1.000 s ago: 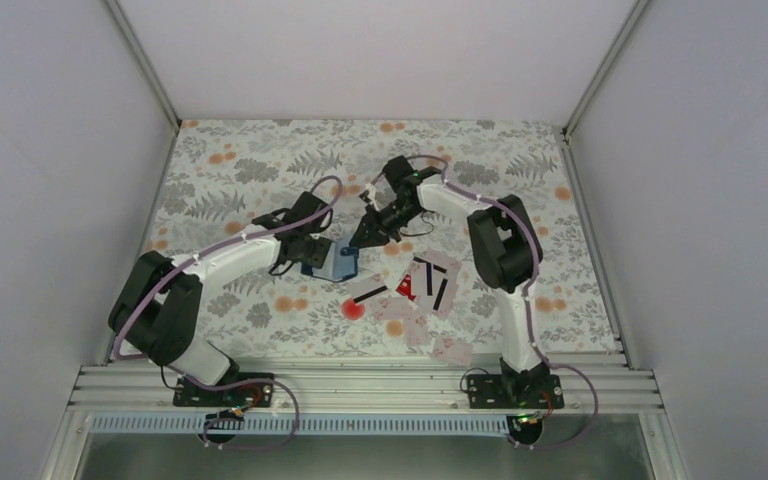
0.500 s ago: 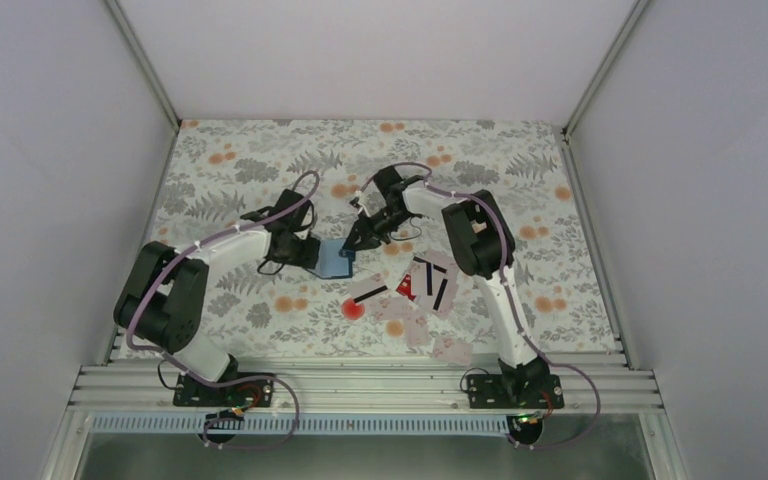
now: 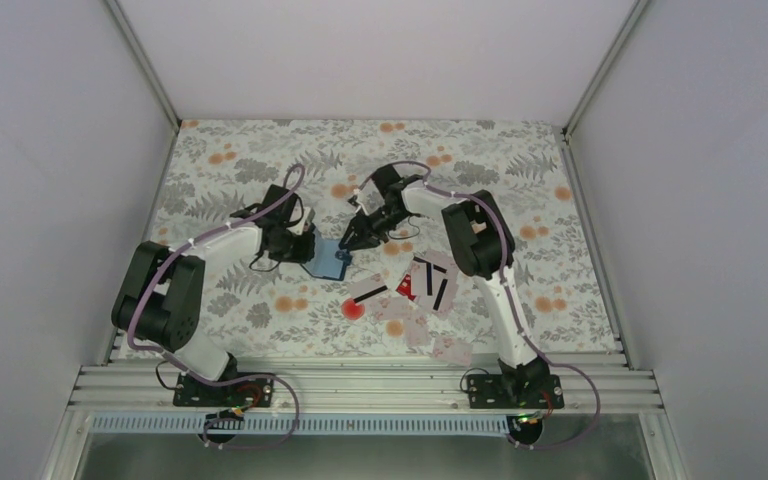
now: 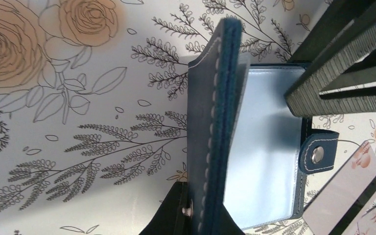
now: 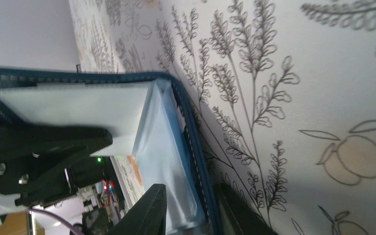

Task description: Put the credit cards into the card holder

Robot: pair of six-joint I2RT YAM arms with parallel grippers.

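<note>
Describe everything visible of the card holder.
The card holder is a small navy booklet wallet, leather-like, with pale stitching, clear plastic pockets inside and a snap tab. It sits open on the floral table between the arms. One cover stands on edge, pinched by the left gripper. The right gripper has its fingers either side of the opposite edge; whether they grip is unclear.

The overhead camera sits high behind the near edge, looking down over the whole flowered table (image 3: 520,160). The two wrist cameras hug its surface from opposite sides, very close, and all three share the opened card holder (image 3: 328,258).
</note>
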